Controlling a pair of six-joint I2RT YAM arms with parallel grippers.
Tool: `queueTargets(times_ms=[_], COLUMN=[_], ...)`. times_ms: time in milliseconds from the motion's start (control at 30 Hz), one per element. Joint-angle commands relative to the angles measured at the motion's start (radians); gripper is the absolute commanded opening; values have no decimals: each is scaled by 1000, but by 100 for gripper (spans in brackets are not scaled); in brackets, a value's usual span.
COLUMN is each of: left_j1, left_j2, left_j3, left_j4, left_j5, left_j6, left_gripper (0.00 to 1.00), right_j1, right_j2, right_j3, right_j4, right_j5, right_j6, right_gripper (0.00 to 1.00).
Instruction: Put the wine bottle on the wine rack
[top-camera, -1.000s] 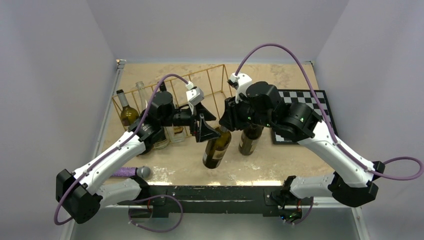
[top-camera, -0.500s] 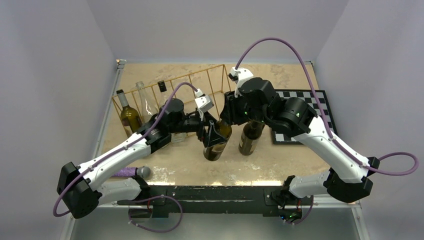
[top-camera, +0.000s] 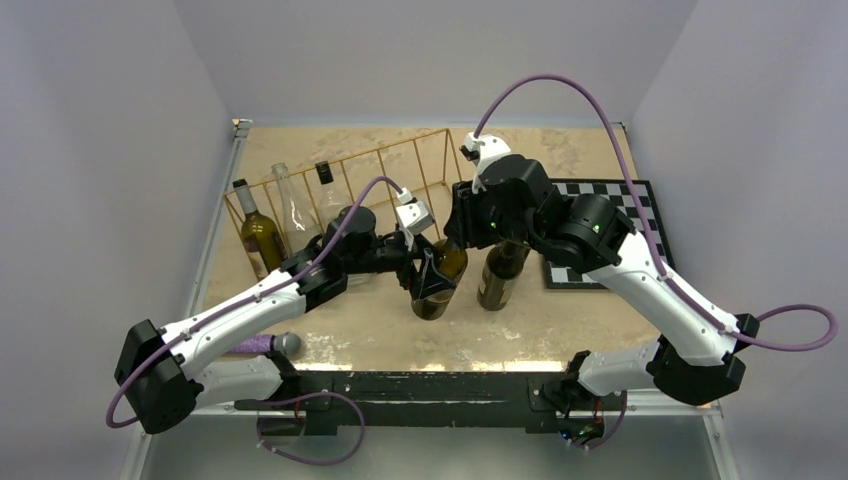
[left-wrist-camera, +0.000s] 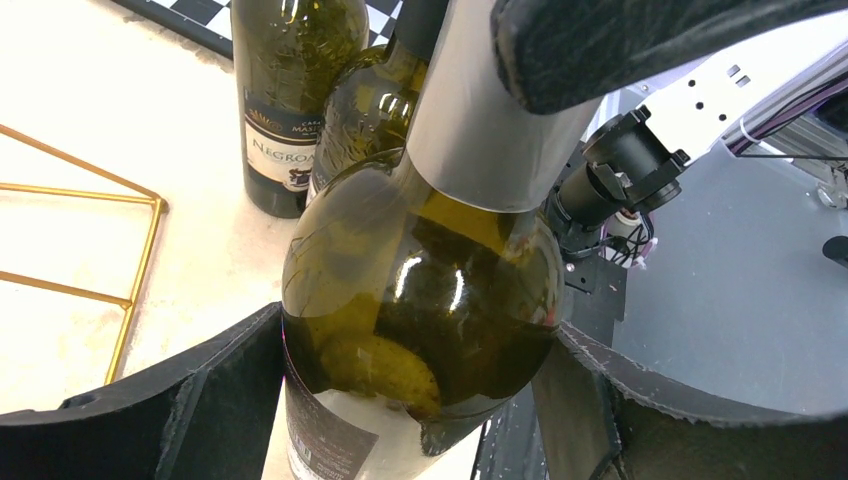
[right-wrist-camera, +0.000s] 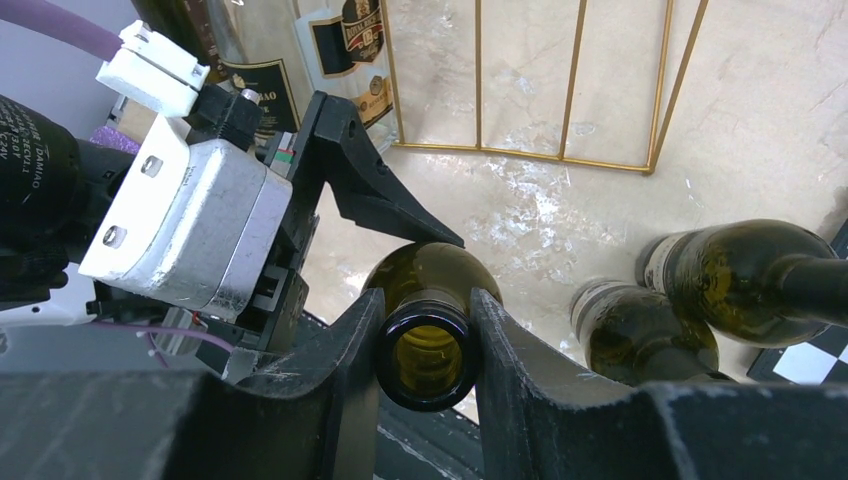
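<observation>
Right wrist, right end effector (right-wrist-camera: 425, 330) clenched on wine bottle (right-wrist-camera: 420, 268) neck, left end effector (left-wrist-camera: 415, 322) grip unclear

Bright, even light, close foreground perhaps blurred

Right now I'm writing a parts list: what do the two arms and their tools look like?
The left arm and right arm have white shells and black joints; small green lights show on the right one. A purple cable runs along each to a white plug. The left tool and right tool have black wedge-shaped fingers; the left tool's body is silver with screws.
</observation>
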Motion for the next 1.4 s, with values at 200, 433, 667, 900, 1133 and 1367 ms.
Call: queueTargets(times_ms=[200, 433, 667, 900, 1133, 1367], left_j1=[8, 6, 5, -10, -17, -17], left_j2=[-26, -83, -137, -128, -110, -85], left_j3=[0, -89, -172, -178, -174, -172], left_j4=[37, 152, 247, 267, 265, 269], left_j5=[-96, -88, -52, -53, -46, -11], left_j6=[0, 48, 148, 171, 183, 175], left_gripper=[0, 51, 68, 69, 83, 91], right_j1=[6, 4, -1, -8, -17, -19], right_j2=[-35, -41, -48, -44, -37, -43], right_j3=[27, 35, 77, 74, 67, 51], right_j4=[111, 127, 106, 116, 130, 139], right_j5=[2, -20, -32, -64, -94, -101], right_j6=[65, 85, 133, 185, 211, 215], right_gripper=[16, 0, 0, 0, 0, 0])
